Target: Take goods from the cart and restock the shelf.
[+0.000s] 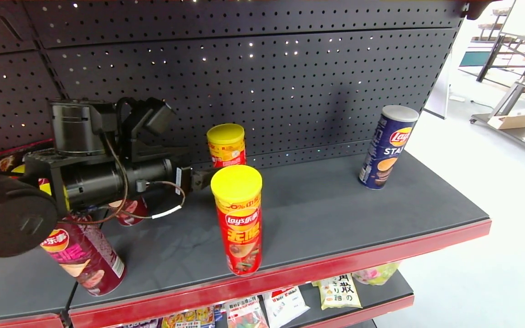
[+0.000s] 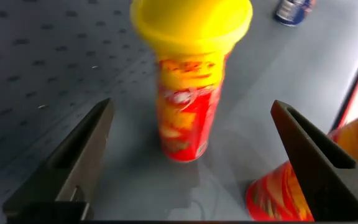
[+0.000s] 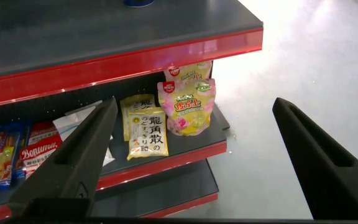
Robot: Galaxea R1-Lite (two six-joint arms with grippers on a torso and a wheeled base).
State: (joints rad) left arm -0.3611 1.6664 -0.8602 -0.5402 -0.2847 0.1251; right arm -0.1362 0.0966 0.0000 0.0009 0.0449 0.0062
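Nearest, at the left of the shelf and close to its red front edge, a dark pink can stands partly under the left arm. Just beyond it, a small red can shows in part behind the arm.

Over the shelf, the left hand hangs low and points right. Its fingers are spread wide and hold nothing. Just ahead of them, near the pegboard back, the far red can stands upright with a yellow lid. Nearer, just right of the hand and close to the front edge, the near red can also stands upright under a yellow lid. Well apart from both, at the far right of the shelf, a blue can stands upright.

Below, on the lower shelf, a yellow bag and a pink bag lean side by side. The right hand hangs in front of those lower shelves, its fingers spread wide and empty.
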